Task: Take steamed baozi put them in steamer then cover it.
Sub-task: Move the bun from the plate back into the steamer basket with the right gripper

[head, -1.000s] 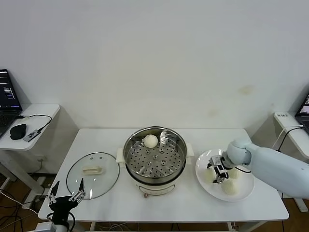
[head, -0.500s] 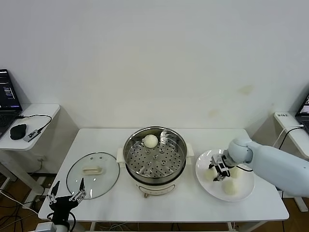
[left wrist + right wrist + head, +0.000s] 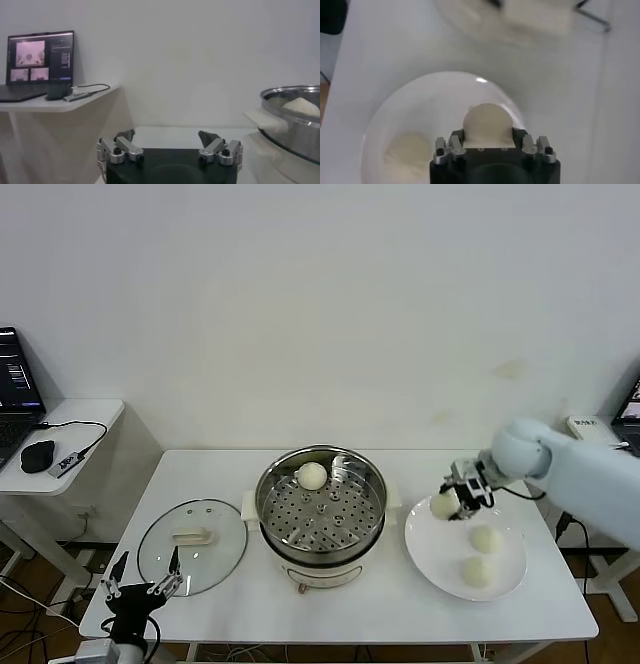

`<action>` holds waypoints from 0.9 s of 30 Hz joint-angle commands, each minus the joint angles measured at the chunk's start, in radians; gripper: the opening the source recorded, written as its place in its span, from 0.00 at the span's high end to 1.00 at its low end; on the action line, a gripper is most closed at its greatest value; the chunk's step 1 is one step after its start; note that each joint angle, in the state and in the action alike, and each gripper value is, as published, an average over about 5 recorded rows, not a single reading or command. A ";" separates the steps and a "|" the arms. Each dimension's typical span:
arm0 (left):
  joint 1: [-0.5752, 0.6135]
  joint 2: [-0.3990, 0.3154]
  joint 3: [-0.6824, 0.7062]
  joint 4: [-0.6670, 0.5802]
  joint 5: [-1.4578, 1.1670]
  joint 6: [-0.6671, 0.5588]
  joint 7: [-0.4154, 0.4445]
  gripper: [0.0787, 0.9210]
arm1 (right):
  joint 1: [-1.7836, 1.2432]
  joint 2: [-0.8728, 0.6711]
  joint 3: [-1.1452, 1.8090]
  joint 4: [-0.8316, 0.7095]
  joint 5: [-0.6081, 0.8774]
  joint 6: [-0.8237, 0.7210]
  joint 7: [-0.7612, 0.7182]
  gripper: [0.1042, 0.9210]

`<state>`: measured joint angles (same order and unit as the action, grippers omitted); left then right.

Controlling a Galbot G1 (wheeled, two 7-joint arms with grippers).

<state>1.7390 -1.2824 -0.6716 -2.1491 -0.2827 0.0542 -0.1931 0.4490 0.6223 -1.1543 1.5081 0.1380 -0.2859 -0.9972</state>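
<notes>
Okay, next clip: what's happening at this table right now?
The right gripper is shut on a baozi and holds it above the far left edge of the white plate, where two more buns lie. One bun already sits in the open steamer. The glass lid rests on the table beside it. The left gripper waits open at the table's front left corner.

No readable text — laptop screen illegible
</notes>
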 commanded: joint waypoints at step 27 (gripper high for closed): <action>-0.015 -0.016 -0.033 0.002 -0.005 -0.001 0.000 0.12 | 0.042 0.724 -0.131 -0.206 0.423 -0.365 0.217 0.38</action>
<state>1.7235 -1.2988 -0.7009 -2.1463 -0.2877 0.0543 -0.1934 0.5513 1.1771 -1.2797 1.3896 0.5136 -0.5860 -0.8147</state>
